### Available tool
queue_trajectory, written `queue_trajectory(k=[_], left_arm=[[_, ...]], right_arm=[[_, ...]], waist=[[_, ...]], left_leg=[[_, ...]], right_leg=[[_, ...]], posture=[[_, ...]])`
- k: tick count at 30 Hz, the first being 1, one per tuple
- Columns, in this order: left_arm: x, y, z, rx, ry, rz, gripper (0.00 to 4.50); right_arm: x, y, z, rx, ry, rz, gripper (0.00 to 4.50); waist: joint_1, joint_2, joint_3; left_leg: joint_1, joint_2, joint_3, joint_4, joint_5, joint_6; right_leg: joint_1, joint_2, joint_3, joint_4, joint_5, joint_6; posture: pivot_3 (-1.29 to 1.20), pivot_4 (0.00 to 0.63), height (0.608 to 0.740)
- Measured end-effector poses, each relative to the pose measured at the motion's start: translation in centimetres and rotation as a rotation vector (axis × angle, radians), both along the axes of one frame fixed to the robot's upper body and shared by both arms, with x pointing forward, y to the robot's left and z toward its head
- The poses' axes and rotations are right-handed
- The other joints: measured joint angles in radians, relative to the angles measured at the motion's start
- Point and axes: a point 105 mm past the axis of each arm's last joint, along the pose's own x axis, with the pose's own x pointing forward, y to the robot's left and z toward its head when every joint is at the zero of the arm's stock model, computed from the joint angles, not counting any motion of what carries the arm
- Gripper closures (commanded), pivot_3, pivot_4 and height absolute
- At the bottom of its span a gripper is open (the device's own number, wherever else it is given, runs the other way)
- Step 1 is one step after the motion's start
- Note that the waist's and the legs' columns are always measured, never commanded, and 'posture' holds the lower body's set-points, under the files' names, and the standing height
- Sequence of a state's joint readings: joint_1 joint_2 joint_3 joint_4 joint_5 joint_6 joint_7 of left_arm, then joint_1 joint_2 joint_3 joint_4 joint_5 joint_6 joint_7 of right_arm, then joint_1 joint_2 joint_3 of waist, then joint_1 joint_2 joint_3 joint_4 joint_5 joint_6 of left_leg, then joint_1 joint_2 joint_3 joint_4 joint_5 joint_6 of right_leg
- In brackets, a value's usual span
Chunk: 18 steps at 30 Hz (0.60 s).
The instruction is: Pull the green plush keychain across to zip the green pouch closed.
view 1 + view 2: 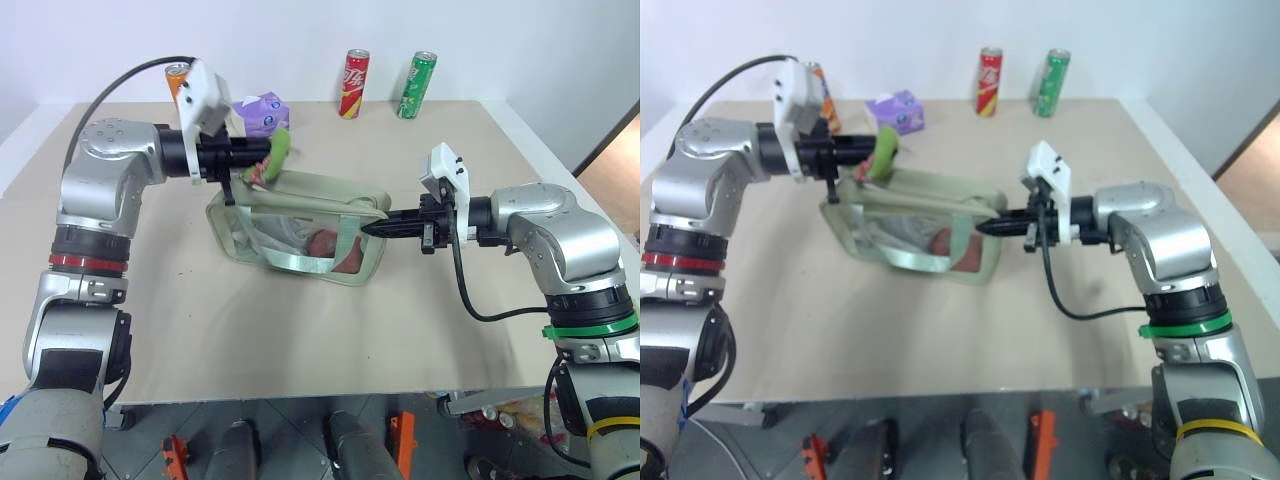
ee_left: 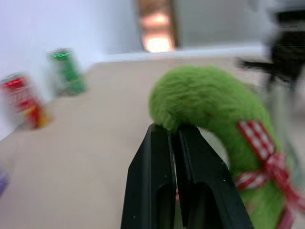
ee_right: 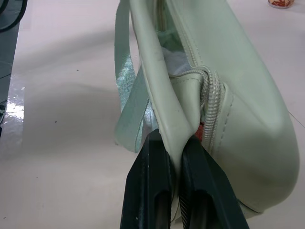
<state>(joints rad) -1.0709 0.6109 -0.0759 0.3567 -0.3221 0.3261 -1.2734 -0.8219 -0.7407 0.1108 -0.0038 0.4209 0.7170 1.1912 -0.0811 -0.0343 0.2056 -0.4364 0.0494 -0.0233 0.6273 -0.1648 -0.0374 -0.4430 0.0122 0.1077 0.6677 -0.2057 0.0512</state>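
Two sets of fingers are clenched on the task's things: the left gripper (image 2: 175,136) pinches the green plush keychain (image 2: 209,102) above the green pouch's (image 1: 300,235) far-left end. The right gripper (image 3: 174,145) clamps the pouch's opposite end seam, apparently lifting it slightly off the bench (image 1: 300,330).

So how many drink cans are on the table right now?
3, all along the far edge: an orange can partly hidden behind the left arm, a red can near the middle, and a green can just right of it. More could be hidden.
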Motion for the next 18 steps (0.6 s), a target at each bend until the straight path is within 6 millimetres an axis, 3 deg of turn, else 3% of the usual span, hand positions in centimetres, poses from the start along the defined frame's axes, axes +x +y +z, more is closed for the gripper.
queue_trajectory(k=[3, 10, 14, 18], left_arm=[[-0.5, -1.0, -1.8, 0.144, -0.013, -0.057, 4.49], [-0.8, -2.5, -3.0, 0.226, -0.046, -0.116, 4.49], [-0.6, -3.3, -3.0, 0.202, -0.062, -0.127, 4.49], [0.3, -4.1, -1.4, 0.087, -0.084, -0.088, 4.49]], right_arm=[[0.0, -0.1, -0.1, 0.002, 0.006, -0.007, 4.5], [-0.2, -0.2, -0.3, 0.001, 0.005, -0.023, 4.5], [-0.3, -0.2, -0.3, 0.006, 0.008, -0.03, 4.5], [-0.4, -0.3, -0.2, 0.008, 0.007, -0.034, 4.5]], waist=[[0.001, 0.0, 0.0], [0.004, 0.0, 0.0], [0.004, 0.0, 0.0], [0.005, 0.0, 0.0]], left_leg=[[0.0, 0.0, 0.0, 0.001, 0.0, 0.0], [-0.001, 0.0, 0.0, 0.004, 0.0, 0.0], [-0.001, 0.0, 0.0, 0.004, 0.0, 0.0], [-0.002, 0.0, 0.0, 0.005, 0.0, 0.0]], right_leg=[[0.0, 0.0, 0.0, 0.0, 0.0, 0.0], [0.001, 0.0, 0.0, 0.0, 0.0, 0.0], [0.001, 0.0, 0.0, 0.0, 0.0, 0.001], [0.001, 0.0, 0.0, 0.0, 0.001, 0.001]], posture=[[0.0, 0.15, 0.74], [0.0, 0.15, 0.74], [0.0, 0.15, 0.74], [0.0, 0.15, 0.74]])
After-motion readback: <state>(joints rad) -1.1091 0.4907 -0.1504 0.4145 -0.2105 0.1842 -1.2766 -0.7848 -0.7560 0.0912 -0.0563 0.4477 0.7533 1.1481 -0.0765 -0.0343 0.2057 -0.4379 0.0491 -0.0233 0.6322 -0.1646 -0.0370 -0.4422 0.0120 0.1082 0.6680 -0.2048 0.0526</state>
